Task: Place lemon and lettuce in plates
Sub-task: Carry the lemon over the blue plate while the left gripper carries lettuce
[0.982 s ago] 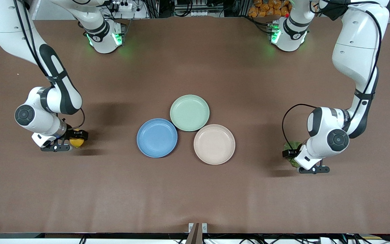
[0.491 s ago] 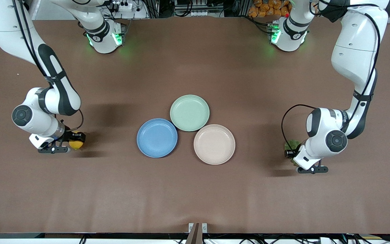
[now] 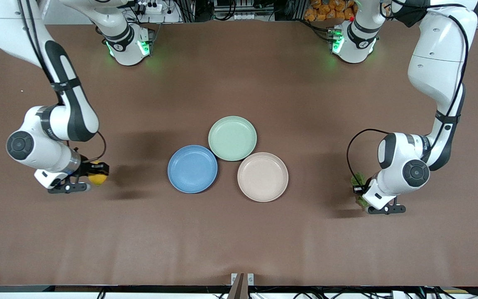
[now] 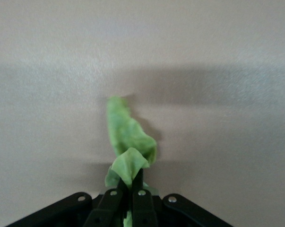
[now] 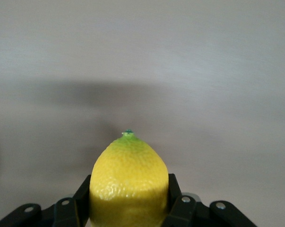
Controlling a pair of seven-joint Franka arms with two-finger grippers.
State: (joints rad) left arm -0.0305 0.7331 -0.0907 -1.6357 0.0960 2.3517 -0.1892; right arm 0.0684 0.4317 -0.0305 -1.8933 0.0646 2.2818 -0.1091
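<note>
right gripper clamped on the lemon over bare table toward the right arm's end, left gripper pinching the lettuce over table toward the left arm's end, blue plate and beige-pink plate between them, both bare.

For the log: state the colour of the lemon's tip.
Green, on an otherwise bright yellow lemon; the right wrist view shows it best.

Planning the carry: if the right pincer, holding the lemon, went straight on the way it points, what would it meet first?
Can't be told for sure. The right pincer, shut on the oval bright-yellow lemon, is over bare table; its exact height and how steeply it points are unclear, so what it would meet first stays open.
</note>
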